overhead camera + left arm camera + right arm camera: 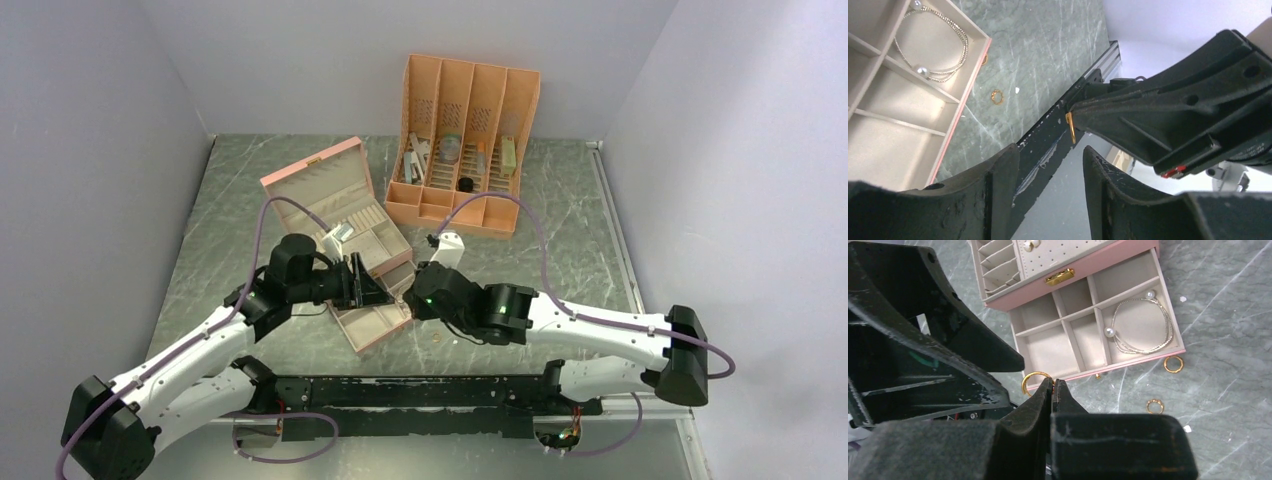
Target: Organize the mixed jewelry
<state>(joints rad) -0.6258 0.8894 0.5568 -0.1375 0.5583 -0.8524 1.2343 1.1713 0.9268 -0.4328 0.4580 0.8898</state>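
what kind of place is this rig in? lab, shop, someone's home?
Probably a robot lab test cell: plain pale walls box in a marbled tabletop, two arms sit on a black rail at its near edge, and the props look staged: pink jewelry box, orange organizer.

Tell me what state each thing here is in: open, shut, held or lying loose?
Right tool: shut on a gold ring.
Left tool: open, holding nothing.
Jewelry box: lid up.
Drawer: pulled out.
Pearl bracelet: lying in a drawer compartment.
Two spare rings: loose on the table beside the drawer.
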